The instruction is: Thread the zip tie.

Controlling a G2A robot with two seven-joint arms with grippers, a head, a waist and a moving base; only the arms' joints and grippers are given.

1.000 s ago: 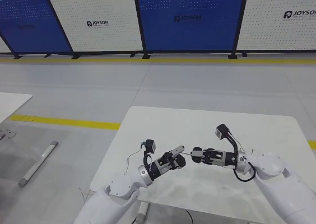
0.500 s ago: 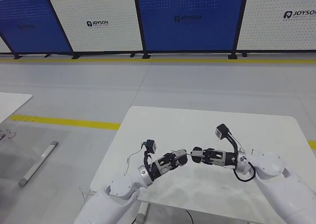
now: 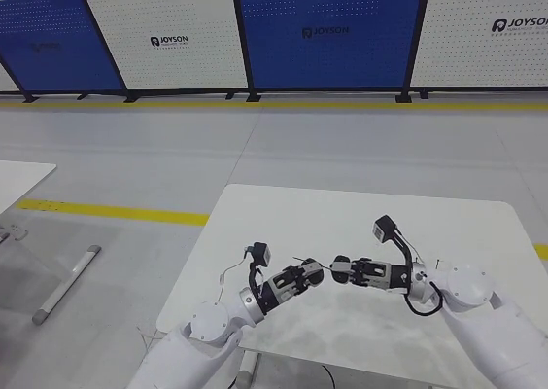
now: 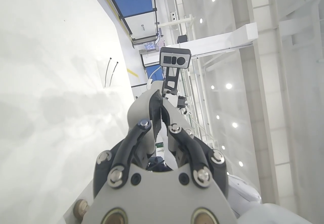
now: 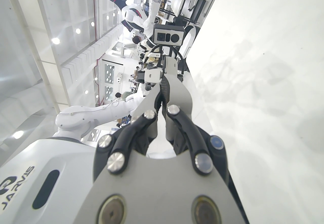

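over table – l gripper closed next to r gripper, nearly touching.

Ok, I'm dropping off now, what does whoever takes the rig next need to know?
Left gripper: shut, above the table, tip to tip with the right gripper, also shut.
The tie between them shows as a thin line.
Two spare zip ties lie side by side on the table.
Done: grippers lined up.
Left: threading unconfirmed; check the tail is in the head, then pull through.
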